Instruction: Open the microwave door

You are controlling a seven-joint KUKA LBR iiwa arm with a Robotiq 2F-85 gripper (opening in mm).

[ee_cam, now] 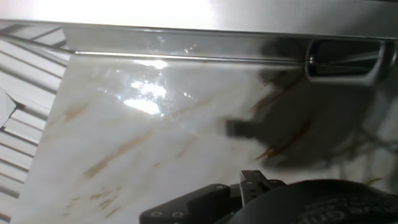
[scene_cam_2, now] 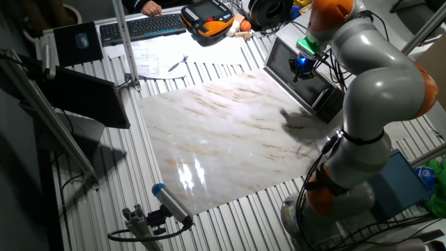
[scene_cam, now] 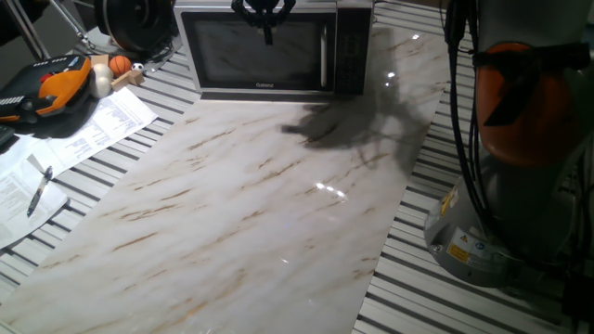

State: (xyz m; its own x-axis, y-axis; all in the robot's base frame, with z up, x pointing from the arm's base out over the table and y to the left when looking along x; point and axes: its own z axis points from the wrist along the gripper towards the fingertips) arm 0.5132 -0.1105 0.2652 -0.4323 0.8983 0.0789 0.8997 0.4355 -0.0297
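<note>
The microwave (scene_cam: 278, 46) stands at the back of the marble board, and it also shows in the other fixed view (scene_cam_2: 306, 73). The microwave door (scene_cam: 255, 51) with its dark glass window is closed. Its vertical silver handle (scene_cam: 325, 56) is at the right edge, next to the keypad (scene_cam: 351, 46). My gripper (scene_cam: 269, 35) hangs in front of the upper middle of the door, left of the handle, with fingers together and empty. In the hand view the door's lower frame (ee_cam: 186, 37) and the handle's end (ee_cam: 345, 62) lie ahead, the handle to the right.
The marble board (scene_cam: 251, 204) covers the slatted table. Papers (scene_cam: 102, 125), a pen (scene_cam: 39, 190), an orange-black controller (scene_cam: 56, 83) and small balls (scene_cam: 121, 65) lie at the left. The robot base (scene_cam: 501, 223) stands at the right. A keyboard (scene_cam_2: 143, 26) lies at the far edge.
</note>
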